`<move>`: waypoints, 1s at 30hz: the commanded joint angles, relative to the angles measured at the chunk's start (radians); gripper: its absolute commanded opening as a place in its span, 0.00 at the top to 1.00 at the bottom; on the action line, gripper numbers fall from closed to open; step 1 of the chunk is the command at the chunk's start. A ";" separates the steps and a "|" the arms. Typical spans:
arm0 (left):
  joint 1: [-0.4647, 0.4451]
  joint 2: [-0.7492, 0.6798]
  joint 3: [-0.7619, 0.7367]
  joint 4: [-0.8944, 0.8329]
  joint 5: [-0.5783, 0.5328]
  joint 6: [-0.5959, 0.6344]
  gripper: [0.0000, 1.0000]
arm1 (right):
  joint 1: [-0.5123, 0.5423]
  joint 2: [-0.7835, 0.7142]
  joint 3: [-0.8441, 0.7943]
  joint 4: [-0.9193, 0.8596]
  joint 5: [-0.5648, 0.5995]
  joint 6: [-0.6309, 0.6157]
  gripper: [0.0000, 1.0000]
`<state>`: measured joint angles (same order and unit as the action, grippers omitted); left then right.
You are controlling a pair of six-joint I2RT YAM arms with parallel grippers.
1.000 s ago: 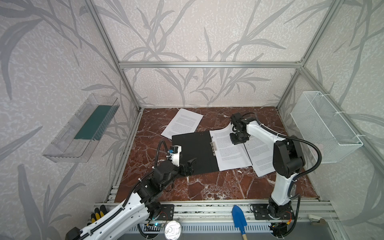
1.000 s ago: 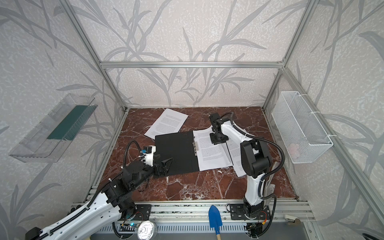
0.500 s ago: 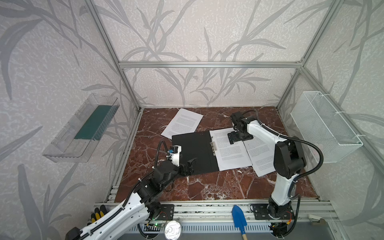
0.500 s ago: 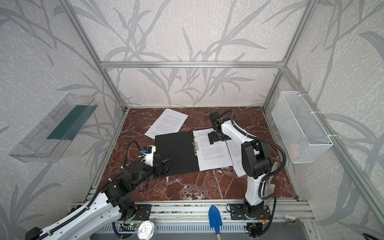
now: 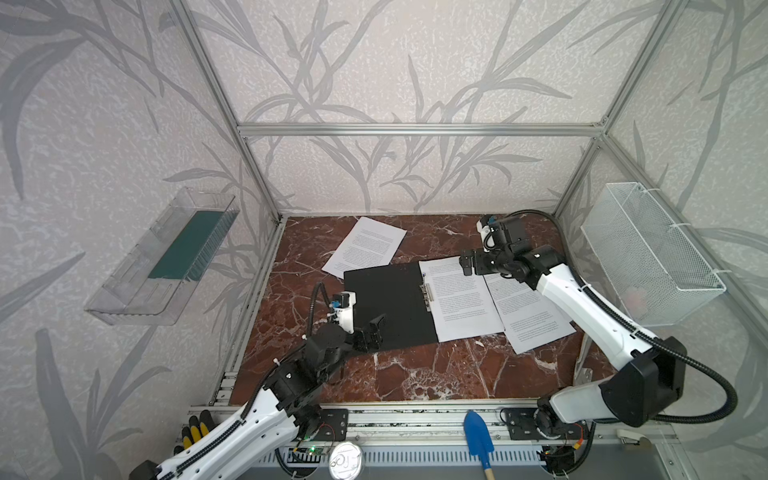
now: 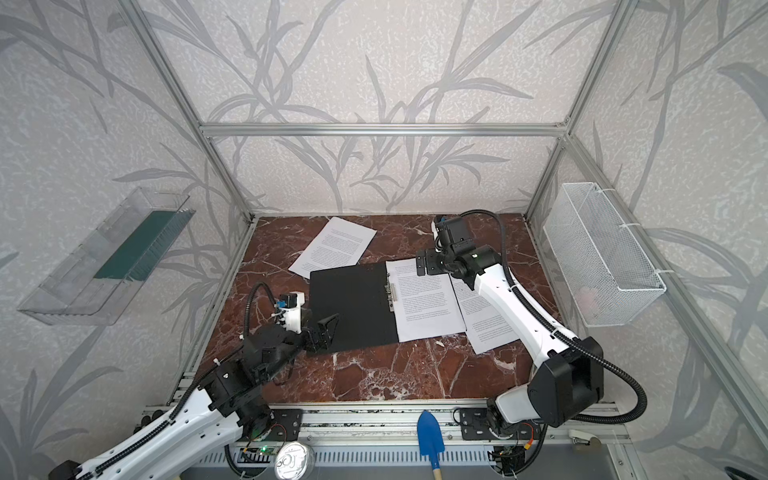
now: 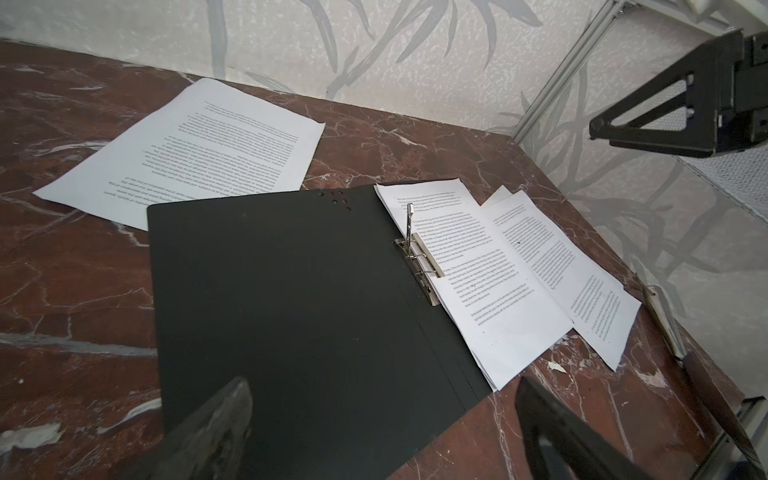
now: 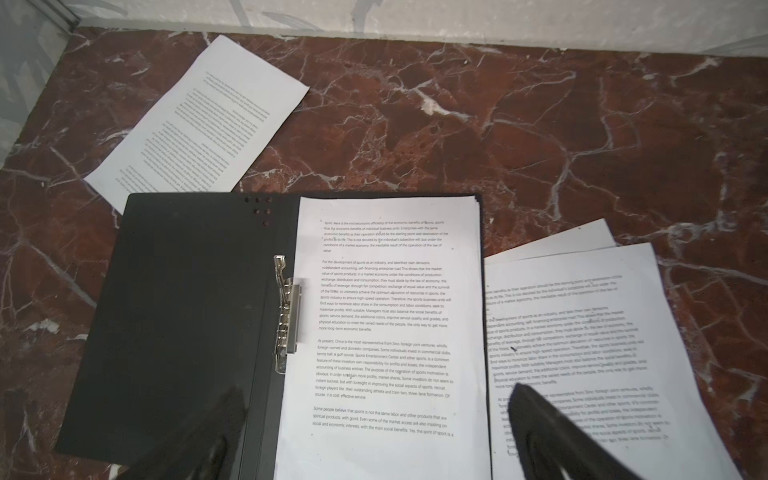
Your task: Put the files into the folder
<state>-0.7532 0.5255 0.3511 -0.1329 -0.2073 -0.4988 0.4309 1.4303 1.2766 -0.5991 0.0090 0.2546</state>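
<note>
inside open folder [image 5: 386, 303], files [image 5: 457, 299] stack, seemingly unclipped; left end effector [image 5: 374, 330], right end effector [image 5: 469, 266] gaping, empty.

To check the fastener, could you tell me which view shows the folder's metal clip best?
The right wrist view: the metal clip is close, sharp and unobstructed. The left wrist view shows it obliquely; both top views show it tiny.

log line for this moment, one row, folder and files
folder open flat | some files inside | loose files beside, one sheet at back | left hand open, empty | right hand open, empty
</note>
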 commanded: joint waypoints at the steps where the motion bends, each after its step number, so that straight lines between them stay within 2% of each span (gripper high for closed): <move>1: 0.011 0.009 0.024 -0.073 -0.093 -0.058 0.01 | 0.009 -0.044 -0.096 0.077 -0.099 0.022 0.01; 4: 0.073 0.046 0.037 -0.076 -0.079 -0.114 0.01 | 0.010 -0.046 -0.136 0.113 -0.122 0.029 0.01; 8: 0.244 0.157 0.085 -0.082 0.037 -0.185 0.01 | 0.026 -0.043 -0.183 0.177 -0.175 0.052 0.01; 12: 0.416 0.292 0.118 -0.046 0.134 -0.234 0.01 | 0.061 -0.060 -0.244 0.239 -0.177 0.050 0.01; 20: 0.709 0.652 0.257 0.111 0.286 -0.239 0.03 | 0.130 -0.177 -0.413 0.321 -0.178 0.073 0.01; 25: 0.835 0.918 0.394 0.183 0.387 -0.211 0.07 | 0.171 -0.262 -0.520 0.375 -0.187 0.080 0.01; 27: 0.896 1.033 0.462 0.185 0.481 -0.218 0.09 | 0.186 -0.293 -0.574 0.438 -0.159 0.089 0.01; 30: 0.942 1.192 0.550 0.231 0.552 -0.209 0.11 | 0.196 -0.317 -0.644 0.571 -0.181 0.134 0.01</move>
<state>0.1543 1.6360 0.8505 0.0490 0.2306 -0.7166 0.6189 1.1366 0.6708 -0.1680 -0.1669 0.3485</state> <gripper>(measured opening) 0.894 0.990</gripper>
